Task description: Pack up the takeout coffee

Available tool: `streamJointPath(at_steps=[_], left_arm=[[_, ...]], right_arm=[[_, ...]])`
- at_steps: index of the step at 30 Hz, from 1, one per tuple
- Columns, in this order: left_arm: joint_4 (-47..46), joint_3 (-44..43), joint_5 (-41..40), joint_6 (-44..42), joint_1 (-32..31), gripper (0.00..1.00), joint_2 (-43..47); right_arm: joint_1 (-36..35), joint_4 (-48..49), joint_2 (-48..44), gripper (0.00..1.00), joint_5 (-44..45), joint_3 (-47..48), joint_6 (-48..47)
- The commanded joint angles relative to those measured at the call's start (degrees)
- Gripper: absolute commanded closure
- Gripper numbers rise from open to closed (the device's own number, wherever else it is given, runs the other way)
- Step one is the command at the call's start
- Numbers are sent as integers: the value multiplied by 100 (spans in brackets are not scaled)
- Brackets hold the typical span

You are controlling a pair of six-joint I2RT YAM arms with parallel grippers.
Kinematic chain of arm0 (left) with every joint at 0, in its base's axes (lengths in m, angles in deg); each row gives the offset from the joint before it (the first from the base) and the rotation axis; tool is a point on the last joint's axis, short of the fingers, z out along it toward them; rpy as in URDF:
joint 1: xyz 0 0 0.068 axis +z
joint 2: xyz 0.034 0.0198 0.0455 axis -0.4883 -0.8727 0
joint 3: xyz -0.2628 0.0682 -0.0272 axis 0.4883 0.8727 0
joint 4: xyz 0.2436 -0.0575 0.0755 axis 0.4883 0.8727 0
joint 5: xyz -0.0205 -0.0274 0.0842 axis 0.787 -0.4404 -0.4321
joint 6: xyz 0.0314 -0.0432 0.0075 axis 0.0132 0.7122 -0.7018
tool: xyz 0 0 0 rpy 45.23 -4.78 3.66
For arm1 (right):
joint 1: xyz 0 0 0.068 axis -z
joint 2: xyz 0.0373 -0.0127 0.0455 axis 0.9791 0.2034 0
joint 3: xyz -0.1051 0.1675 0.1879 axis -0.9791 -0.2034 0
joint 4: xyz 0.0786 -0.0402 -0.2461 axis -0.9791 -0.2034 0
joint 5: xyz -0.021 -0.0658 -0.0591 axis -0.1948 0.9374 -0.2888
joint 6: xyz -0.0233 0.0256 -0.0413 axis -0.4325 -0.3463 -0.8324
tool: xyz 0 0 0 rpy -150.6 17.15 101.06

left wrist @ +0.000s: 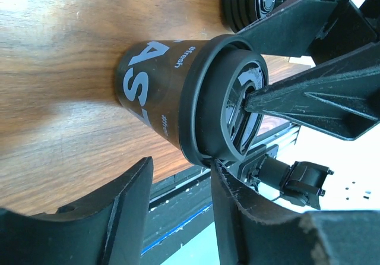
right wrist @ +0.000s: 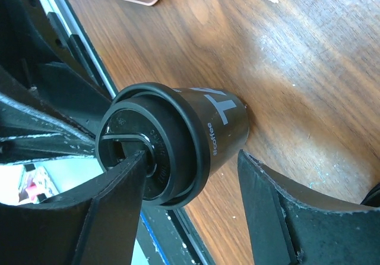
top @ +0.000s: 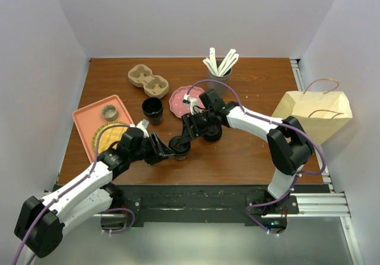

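A black takeout coffee cup [top: 180,147] with a black lid [left wrist: 228,107] stands on the wooden table [top: 237,152] near the front middle. My left gripper [top: 165,152] is just left of it and open. In the left wrist view the cup [left wrist: 160,87] lies beyond the left gripper [left wrist: 180,165], with one fingertip [left wrist: 221,176] by the lid's rim and nothing between the fingers. My right gripper [top: 185,135] is open and straddles the cup [right wrist: 222,122]: one finger [right wrist: 119,182] lies over the lid [right wrist: 172,152], the other [right wrist: 261,188] stands off the cup's side.
A lidless black cup [top: 152,109], a pink plate [top: 181,100] and a cardboard cup carrier [top: 148,81] lie behind. Black lids [top: 212,133] are stacked by the right wrist. A pink tray [top: 89,119] is at the left, a paper bag [top: 314,113] at the right, and a holder of white sticks [top: 221,66] at the back.
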Motion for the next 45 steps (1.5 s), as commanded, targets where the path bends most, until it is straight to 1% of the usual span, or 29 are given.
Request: streamJointPath(at_steps=[1, 10, 15, 19, 23, 27, 29, 32, 33, 34, 35, 36, 37, 38, 39, 41, 42, 45], left_arm=[[250, -304, -112, -178, -32, 50, 107], [742, -638, -244, -406, -32, 48, 160], [1050, -1059, -437, -722, -23, 48, 108], [1182, -1411, -648, -1082, -14, 47, -225], [1331, -1911, -920, -1512, -23, 48, -613], [1332, -2193, -1123, -1742, -14, 48, -876], [1402, -2368, -1228, -1864, 3, 48, -947], [1350, -2509, -1281, -2092, 3, 48, -1123], [1297, -2519, -1238, -2163, 21, 48, -1219], [1227, -2554, -1150, -2251, 30, 48, -1272], [1191, -2554, -1088, -2400, 30, 48, -1334], [1165, -2563, -1027, -2488, 30, 48, -1473], [1147, -2554, -913, -2550, 39, 48, -1527], [1095, -2528, -834, -2681, 30, 49, -1571], [1077, -2510, -781, -2717, 30, 50, -1650], [1024, -2396, -727, -2779, 30, 51, -1686], [1007, -2352, -719, -2788, 30, 52, -1695], [989, -2238, -710, -2779, 30, 54, -1695]], right_arm=[[-4, -385, 171, 34, 129, 322, -261], [23, -657, 312, 30, 76, 718, -358], [23, -851, 163, 28, 313, 911, -148], [49, -1097, 31, 28, 805, 1122, 239], [58, -1071, -207, 27, 832, 1035, 687], [58, -1141, -321, 27, 788, 965, 758], [49, -1333, -400, 28, 998, 956, 828], [40, -1510, -681, 30, 1586, 790, 1494], [40, -1467, -829, 30, 1701, 519, 2080], [40, -1388, -1153, 30, 1885, 334, 2381], [49, -1135, -1374, 30, 1974, 140, 2680], [49, -984, -1567, 30, 2088, -271, 3301], [49, -835, -1752, 29, 2193, -475, 3603], [32, -485, -2093, 30, 2246, -686, 3876], [5, -308, -2218, 30, 2256, -1027, 4357], [-47, 78, -2473, 29, 2395, -1284, 4877], [-152, 194, -2527, 29, 2466, -1425, 4959], [-346, 432, -2519, 29, 2607, -1461, 5126]])
